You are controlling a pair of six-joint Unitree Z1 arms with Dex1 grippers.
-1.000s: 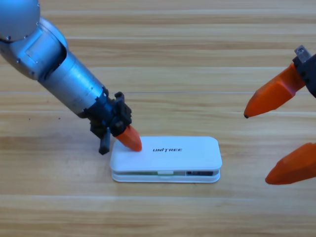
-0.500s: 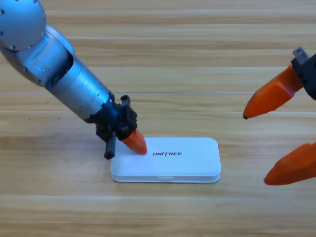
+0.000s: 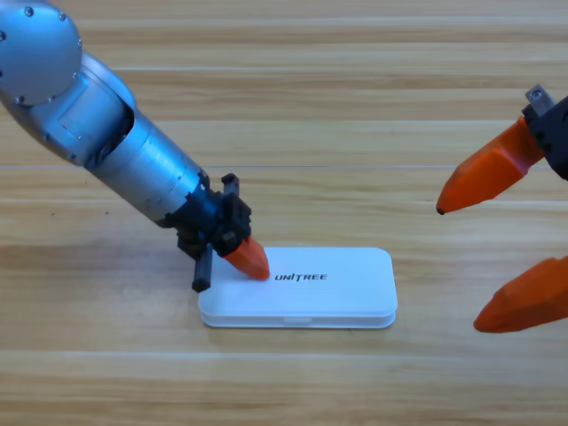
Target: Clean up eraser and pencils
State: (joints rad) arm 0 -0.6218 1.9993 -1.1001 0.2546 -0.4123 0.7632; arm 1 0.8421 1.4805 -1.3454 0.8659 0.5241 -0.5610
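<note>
The white case (image 3: 342, 300) lies flat near the table's front middle, its lid down. My left gripper (image 3: 252, 263) comes in from the upper left, and its orange jaws sit together with the tip resting on the left end of the lid. At the right edge my right gripper (image 3: 460, 268) hangs large and partly cut off, its two orange jaws spread wide with nothing between them, well apart from the case. The eraser and the pencils are hidden from view.
The left arm's grey body (image 3: 106, 133) slants across the upper left of the wooden table (image 3: 311, 106). No other loose object shows on the boards.
The case's lid, slightly ajar a second ago with a gap along its front, is now shut flat. My left gripper has slid a little right and down along the lid. The right gripper held still.
</note>
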